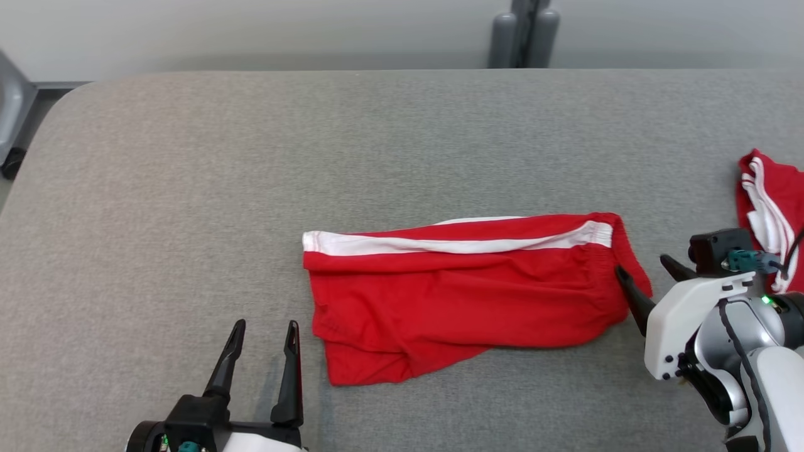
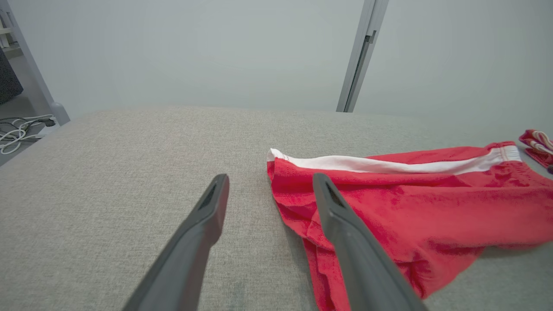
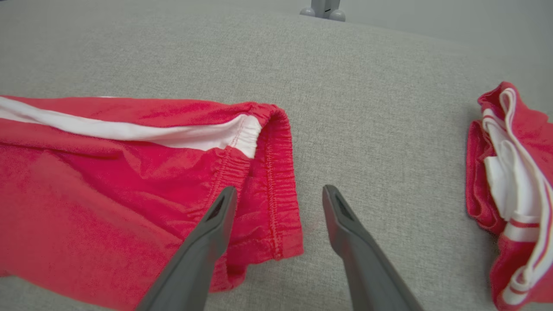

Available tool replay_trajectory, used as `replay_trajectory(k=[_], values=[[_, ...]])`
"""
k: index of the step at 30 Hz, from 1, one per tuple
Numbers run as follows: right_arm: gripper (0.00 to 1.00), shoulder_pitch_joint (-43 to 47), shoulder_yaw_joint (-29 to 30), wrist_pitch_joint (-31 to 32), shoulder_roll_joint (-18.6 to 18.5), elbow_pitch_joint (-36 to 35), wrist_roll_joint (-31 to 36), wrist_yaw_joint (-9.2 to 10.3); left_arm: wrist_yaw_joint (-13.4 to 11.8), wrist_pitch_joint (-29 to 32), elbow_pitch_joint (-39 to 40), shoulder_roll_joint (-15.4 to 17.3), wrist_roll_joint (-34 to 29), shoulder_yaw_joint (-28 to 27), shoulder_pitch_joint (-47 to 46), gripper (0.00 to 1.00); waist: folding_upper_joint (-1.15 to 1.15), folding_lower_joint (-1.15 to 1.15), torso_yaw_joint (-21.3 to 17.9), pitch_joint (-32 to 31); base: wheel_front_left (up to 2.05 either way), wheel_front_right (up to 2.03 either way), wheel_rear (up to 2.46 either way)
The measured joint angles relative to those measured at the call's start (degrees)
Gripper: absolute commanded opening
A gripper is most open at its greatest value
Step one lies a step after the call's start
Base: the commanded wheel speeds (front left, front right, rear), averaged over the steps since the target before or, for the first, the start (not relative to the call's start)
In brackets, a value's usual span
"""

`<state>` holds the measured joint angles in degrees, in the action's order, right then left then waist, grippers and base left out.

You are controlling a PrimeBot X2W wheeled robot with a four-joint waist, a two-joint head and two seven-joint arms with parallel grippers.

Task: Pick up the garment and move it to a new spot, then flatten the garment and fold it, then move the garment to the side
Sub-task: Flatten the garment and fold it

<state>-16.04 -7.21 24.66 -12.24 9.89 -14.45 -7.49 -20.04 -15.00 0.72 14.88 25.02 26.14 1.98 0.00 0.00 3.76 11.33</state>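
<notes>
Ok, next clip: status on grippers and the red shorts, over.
Left gripper open, right gripper open, one at each end of red shorts. Shorts lying on table, unheld. Second red garment far right, apart.

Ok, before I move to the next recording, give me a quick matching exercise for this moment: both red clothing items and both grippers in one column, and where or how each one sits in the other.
Things:
1. shorts
2. second red garment
3. left gripper
4. right gripper

Places or states:
a. bunched up at the right edge of the table
b. open, at the waistband end of the shorts
c. laid out mid-table, white stripe along the far side
d. open, beside the leg end of the shorts

Pairs: 1-c, 2-a, 3-d, 4-b
</notes>
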Motion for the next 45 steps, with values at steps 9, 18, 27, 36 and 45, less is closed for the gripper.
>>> replay_trajectory(k=[9, 18, 27, 36, 45], values=[[1.0, -2.0, -0.6, 0.5, 2.0, 12.4, -3.1, 0.01, 9.0, 0.0, -3.1, -7.8, -7.8, -8.2, 1.8, 1.0, 0.0, 0.0, 3.6, 0.2, 0.0, 0.0, 0.0], [1.0, -6.4, -2.2, 0.1, 1.8, 20.3, -12.0, -0.01, 14.1, 0.0, -4.6, -10.8, -11.2, -12.2, 2.5, 1.0, 0.0, 0.0, 4.1, -0.1, 0.0, 0.0, 0.0], [0.0, -10.9, -0.9, -4.5, 2.6, 29.7, -15.5, -0.09, 17.1, 0.0, -5.9, -11.9, -12.3, -13.0, 2.5, 1.0, 0.0, 0.0, 5.1, 0.3, 0.0, 0.0, 0.0], [0.0, -11.5, -1.7, -4.6, 0.9, 29.8, -29.0, -0.1, 17.5, 0.0, -6.1, -12.0, -12.5, -14.1, 2.6, 1.0, 0.0, 0.0, 4.1, 0.2, 0.0, 0.0, 0.0], [0.0, -8.3, 3.2, -1.5, -14.4, 25.0, -36.9, 0.01, 17.2, 0.0, -6.4, -12.1, -11.8, -15.0, 4.0, 1.0, 0.0, 0.0, 2.0, -2.2, 0.0, 0.0, 0.0]])
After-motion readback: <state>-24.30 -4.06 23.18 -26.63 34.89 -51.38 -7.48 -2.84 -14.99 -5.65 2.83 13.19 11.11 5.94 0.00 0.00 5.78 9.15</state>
